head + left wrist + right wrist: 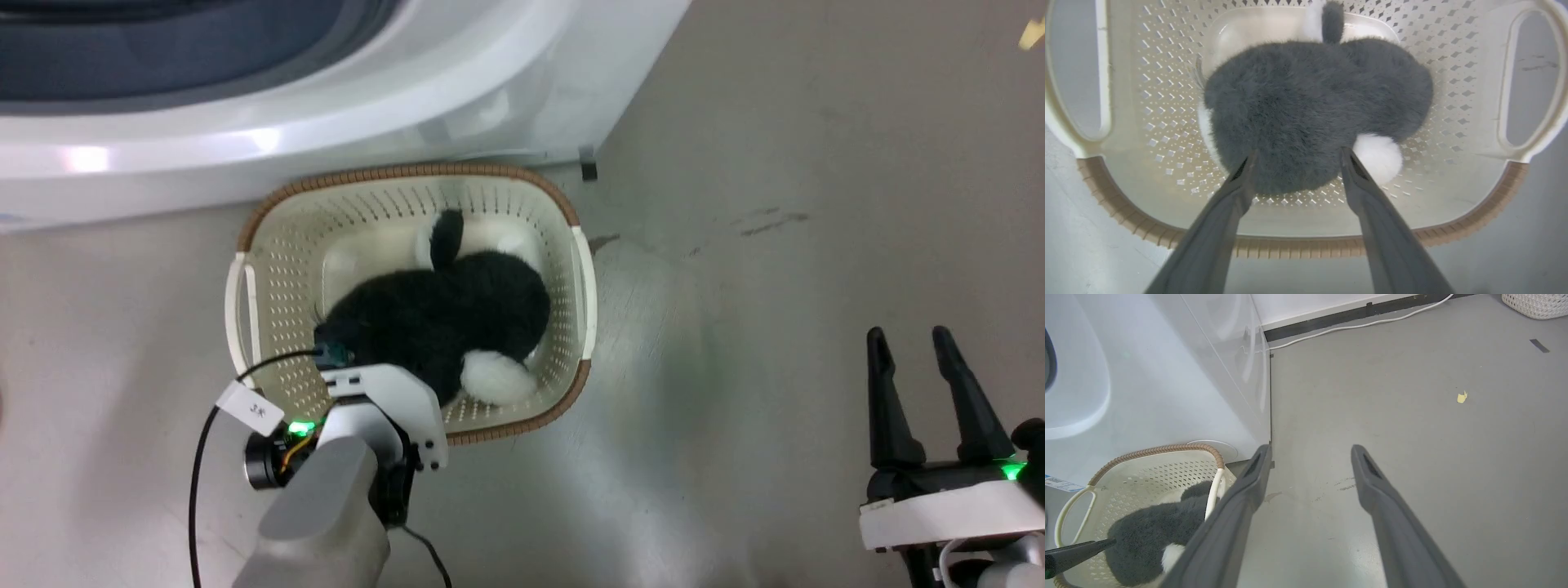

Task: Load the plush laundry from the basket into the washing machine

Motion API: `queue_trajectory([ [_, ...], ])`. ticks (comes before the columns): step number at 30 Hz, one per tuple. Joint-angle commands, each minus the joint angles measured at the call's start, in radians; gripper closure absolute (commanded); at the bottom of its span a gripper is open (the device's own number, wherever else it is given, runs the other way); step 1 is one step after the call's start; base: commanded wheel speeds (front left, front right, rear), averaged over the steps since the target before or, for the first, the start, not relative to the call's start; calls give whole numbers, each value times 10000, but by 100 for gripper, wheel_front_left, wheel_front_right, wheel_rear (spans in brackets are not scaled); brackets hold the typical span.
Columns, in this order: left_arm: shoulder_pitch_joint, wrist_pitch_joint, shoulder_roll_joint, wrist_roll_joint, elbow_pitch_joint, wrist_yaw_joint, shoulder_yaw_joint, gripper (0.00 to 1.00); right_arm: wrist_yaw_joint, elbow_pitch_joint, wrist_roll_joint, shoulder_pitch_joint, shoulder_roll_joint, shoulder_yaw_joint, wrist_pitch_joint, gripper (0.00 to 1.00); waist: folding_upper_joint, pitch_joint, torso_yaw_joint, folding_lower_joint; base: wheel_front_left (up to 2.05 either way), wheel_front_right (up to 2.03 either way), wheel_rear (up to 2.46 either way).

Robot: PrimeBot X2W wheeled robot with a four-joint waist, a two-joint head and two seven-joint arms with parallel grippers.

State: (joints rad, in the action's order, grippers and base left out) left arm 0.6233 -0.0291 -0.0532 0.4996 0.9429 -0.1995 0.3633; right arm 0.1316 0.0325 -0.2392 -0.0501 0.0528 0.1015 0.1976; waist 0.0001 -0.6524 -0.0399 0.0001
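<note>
**Head view.** The washing machine (326, 122) has a glossy white moulded front, and a grey band curves at its opening. The basket (408, 172) stands on the grey floor (775, 327) just before it. It is cream perforated plastic, a rounded rectangle with a brown woven-look rim. The plush laundry (441, 314) lies inside, a fluffy black heap with white furry patches. The left arm (326, 498) reaches over the near rim. A white tag (251, 408) on its cable bears handwritten marks that cannot be read with certainty. The right tool (908, 332) hangs over bare floor well apart from the basket, its two dark tapered fingers spread.

**Left wrist view.** The left tool (1296, 153) is wide. Its fingertips (1249, 163) hover above the fur at the plush's near edge. It is not clamped.

**Right wrist view.** A blue-printed sticker (1059, 483) on the machine's panel is too small to read. A white cable (1372, 322) runs along the wall base. A yellow scrap (1461, 397) lies on the floor.
</note>
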Motion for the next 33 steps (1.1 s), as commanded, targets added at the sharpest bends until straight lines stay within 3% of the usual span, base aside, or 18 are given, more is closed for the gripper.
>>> queue_trajectory([
  [1,327,112,-50,177,256,-91,69,0,-8,93,-91,-127,-21,73,96,0,-1,-324,29,-1,0,0,0],
  [13,1786,1217,-12,1109,1625,-648,189,0,-9,637,-350,-54,-24,365,164,0,-1,-1665,51,-1,0,0,0],
  [24,2895,1620,25,1994,2878,-826,691,0,-9,1088,-590,129,-22,649,236,0,-1,-2683,94,-1,0,0,0],
  [33,2966,1607,28,2484,2688,-828,1079,0,-9,1364,-600,313,1,775,113,0,-1,-2786,219,-1,0,0,0],
])
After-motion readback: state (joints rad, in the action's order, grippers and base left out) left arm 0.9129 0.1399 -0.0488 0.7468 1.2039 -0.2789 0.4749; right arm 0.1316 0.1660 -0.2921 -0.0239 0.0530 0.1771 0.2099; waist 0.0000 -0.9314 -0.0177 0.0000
